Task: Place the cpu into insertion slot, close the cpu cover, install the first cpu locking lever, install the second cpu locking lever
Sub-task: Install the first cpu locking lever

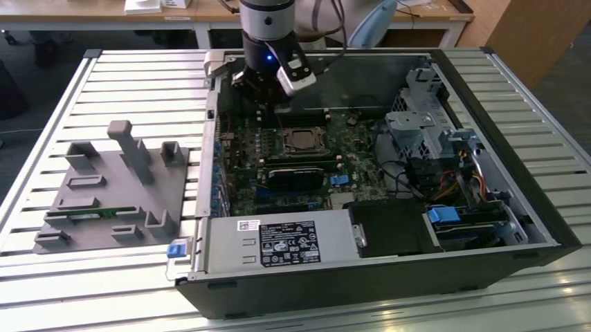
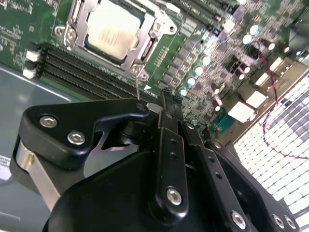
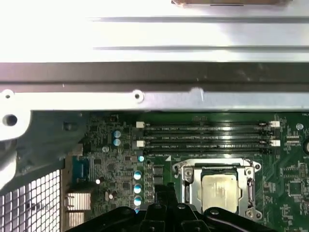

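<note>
Exterior view: the hand (image 1: 277, 104) is held low inside the open computer case (image 1: 517, 207), just behind the cpu (image 1: 300, 140), which is seated in its socket on the motherboard (image 1: 277, 166). A grey fixture (image 1: 111, 190) is seen on the counter (image 1: 55, 104). In the second wrist view, the hand's fingers (image 2: 166, 108) are pressed together, nothing between them; the cpu cover (image 2: 145, 46) is closed around the chip. In the first wrist view, the cpu (image 3: 219, 187) is framed by its cover (image 3: 186, 176), beside 4 memory slots (image 3: 207, 137).

Room above the cpu (image 2: 112, 29) was open for me; memory slots (image 2: 82, 72) sat just beside it, case wall (image 3: 154, 77) hemmed the far side.
</note>
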Robot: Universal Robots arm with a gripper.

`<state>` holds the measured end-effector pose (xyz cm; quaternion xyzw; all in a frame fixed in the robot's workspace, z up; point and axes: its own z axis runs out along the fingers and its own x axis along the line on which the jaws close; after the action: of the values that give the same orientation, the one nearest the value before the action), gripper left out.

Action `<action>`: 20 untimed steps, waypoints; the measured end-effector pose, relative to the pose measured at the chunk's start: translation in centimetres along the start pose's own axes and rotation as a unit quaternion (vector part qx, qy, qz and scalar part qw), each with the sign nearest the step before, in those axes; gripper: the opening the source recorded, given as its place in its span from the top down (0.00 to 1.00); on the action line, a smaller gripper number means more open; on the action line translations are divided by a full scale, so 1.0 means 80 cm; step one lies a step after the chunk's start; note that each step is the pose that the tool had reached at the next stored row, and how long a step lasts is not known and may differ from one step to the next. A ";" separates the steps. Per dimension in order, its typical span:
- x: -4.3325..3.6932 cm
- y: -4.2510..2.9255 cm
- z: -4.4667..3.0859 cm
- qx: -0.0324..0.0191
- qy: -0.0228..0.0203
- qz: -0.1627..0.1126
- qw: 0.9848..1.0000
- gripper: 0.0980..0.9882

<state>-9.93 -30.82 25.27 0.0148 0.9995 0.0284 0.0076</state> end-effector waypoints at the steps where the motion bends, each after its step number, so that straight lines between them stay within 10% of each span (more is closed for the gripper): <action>1: 0.001 0.0020 0.0001 0.000 0.000 0.000 1.000 0.99; 11: -0.001 0.0160 0.0011 0.000 0.000 0.000 1.000 0.99; 20: -0.023 0.0189 0.0024 0.000 0.000 0.000 1.000 0.99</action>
<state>-8.04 -29.35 25.19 0.0146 0.9995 0.0284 0.0075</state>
